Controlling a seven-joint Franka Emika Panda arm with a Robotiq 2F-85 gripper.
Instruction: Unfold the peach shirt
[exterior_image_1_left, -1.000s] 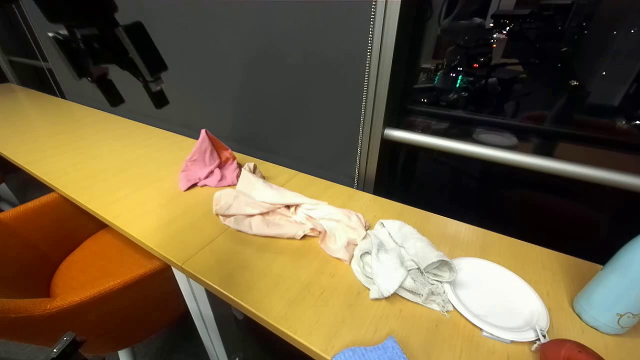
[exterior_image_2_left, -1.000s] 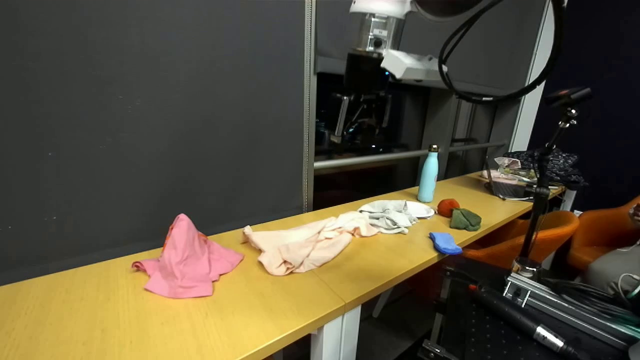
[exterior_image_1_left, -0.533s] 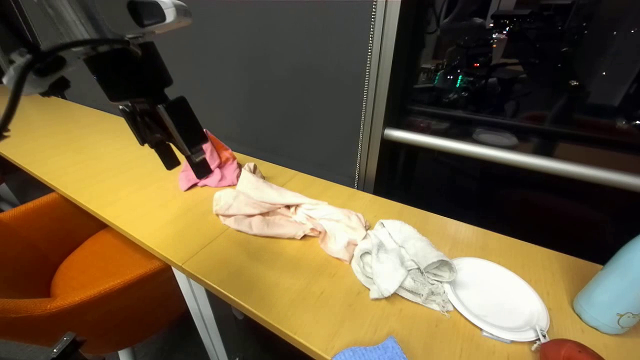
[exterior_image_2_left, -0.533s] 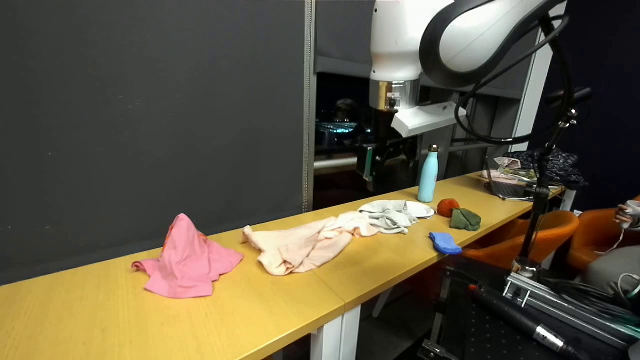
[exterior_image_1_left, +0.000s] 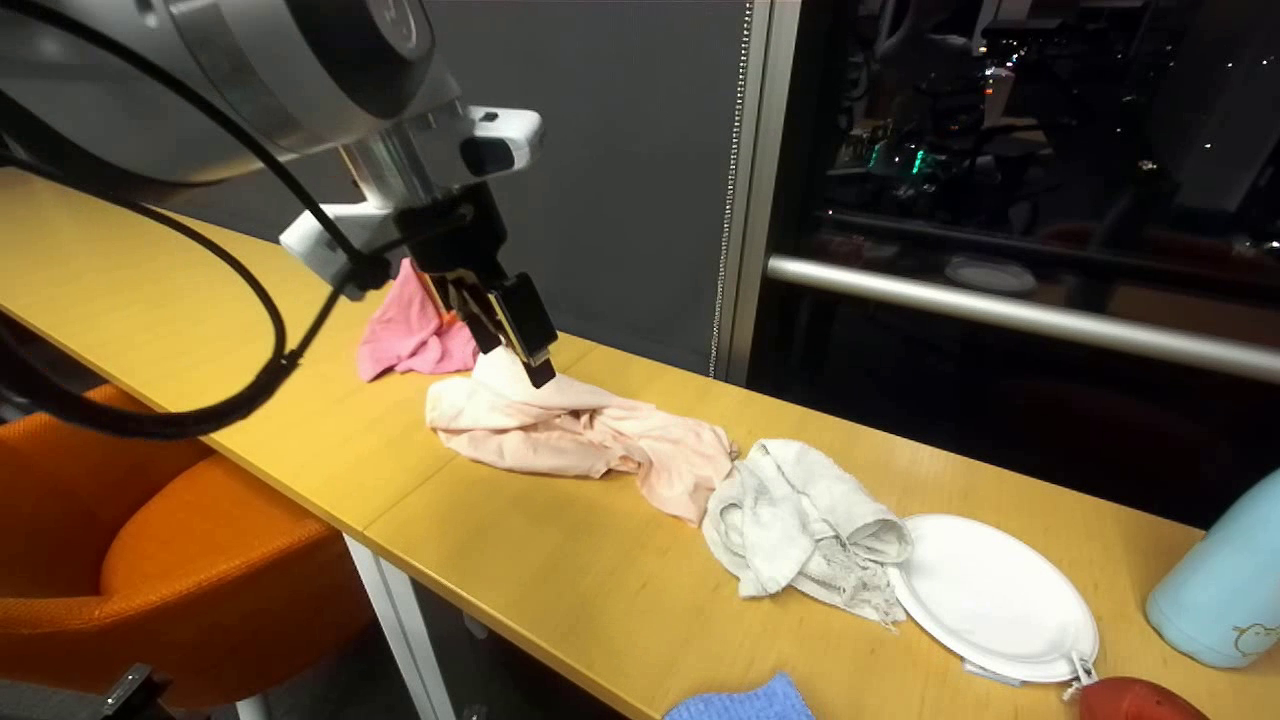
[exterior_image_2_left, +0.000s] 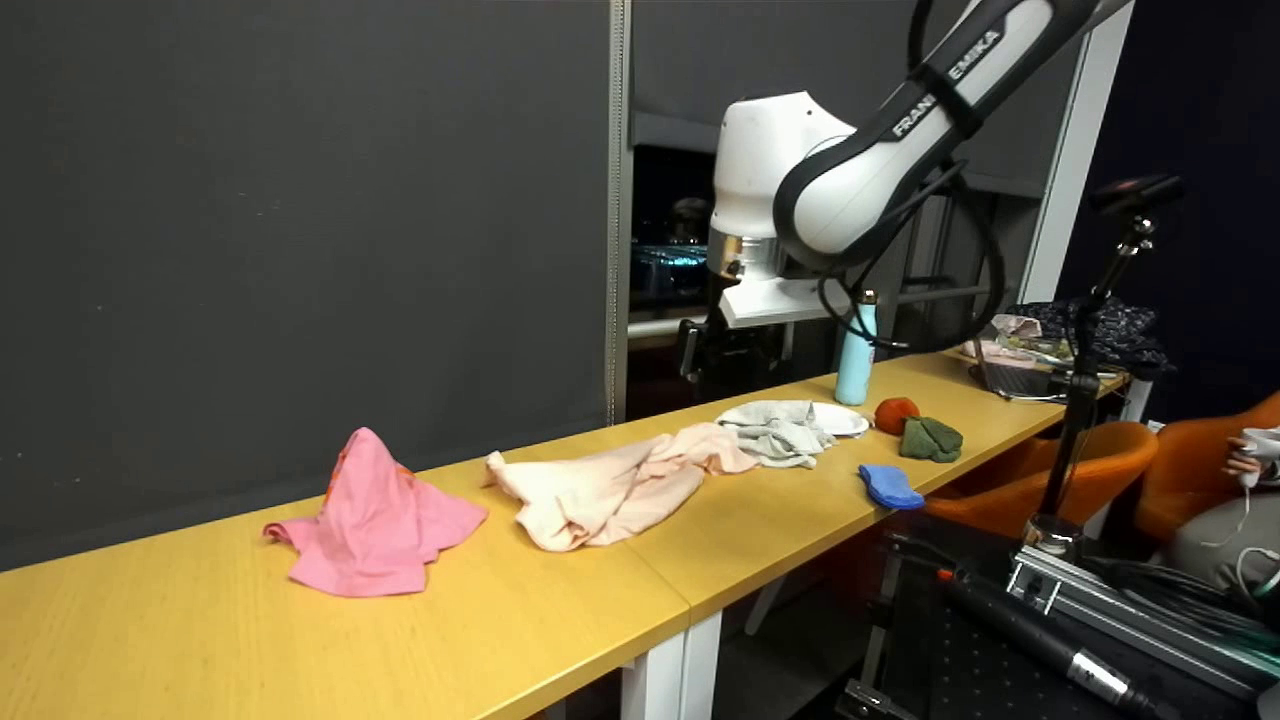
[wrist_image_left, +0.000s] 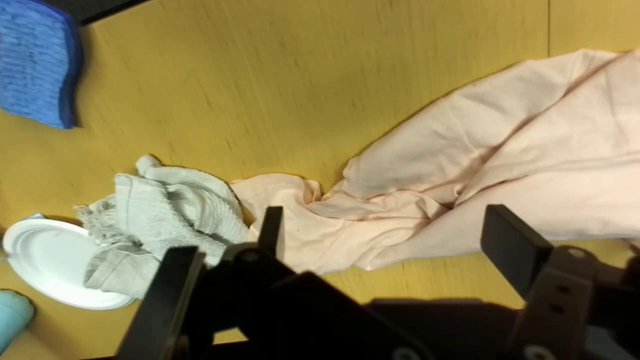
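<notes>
Across the yellow wood-grained worktop (wrist_image_left: 225, 90), the pale peach, soft fabric shirt (wrist_image_left: 450, 160) lies bunched from mid-frame to the right edge of the wrist view, presumably awaiting unfolding. Likely poised above for that, the black two-fingered gripper (wrist_image_left: 387, 230), jaws spread wide, holds and touches nothing.

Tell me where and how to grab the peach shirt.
I'd pinch the peach shirt by the corner jutting toward the pink cloth, bringing the open end effector down from above: the shirt lies low on the table, and that corner looks free, while the narrower end meets the white-grey cloth.
</notes>
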